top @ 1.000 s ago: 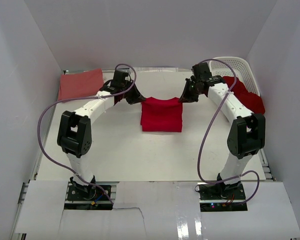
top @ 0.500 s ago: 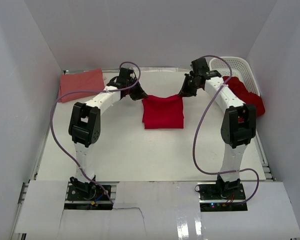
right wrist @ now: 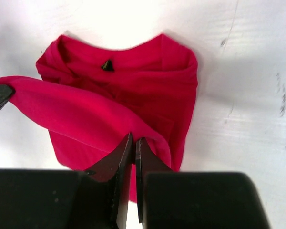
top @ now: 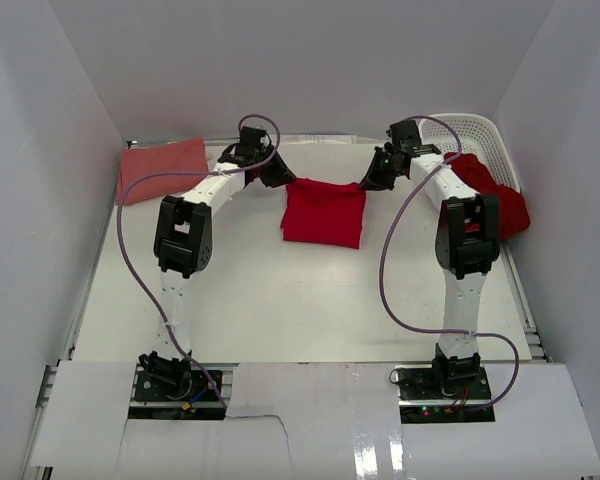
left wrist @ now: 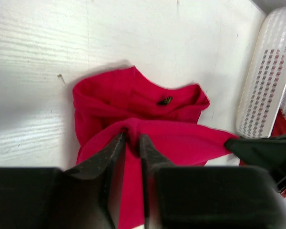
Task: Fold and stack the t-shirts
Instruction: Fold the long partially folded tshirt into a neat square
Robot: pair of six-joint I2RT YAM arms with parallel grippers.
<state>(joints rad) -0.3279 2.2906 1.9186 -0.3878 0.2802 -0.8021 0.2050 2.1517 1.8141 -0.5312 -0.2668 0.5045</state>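
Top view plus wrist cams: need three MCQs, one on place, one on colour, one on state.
1. Where does the salmon-pink t-shirt lie?
A) in the basket
B) far-left corner
C) by the arm bases

2. What colour is the centre t-shirt?
A) white
B) blue
C) crimson red

3. The right end effector is:
A) shut on the centre t-shirt's edge
B) open over bare surface
C) shut on the pink shirt

Answers:
1 B, the top view shows it folded at the far left.
2 C, it is red in every view.
3 A, the right wrist view shows it clamped on a red fold.
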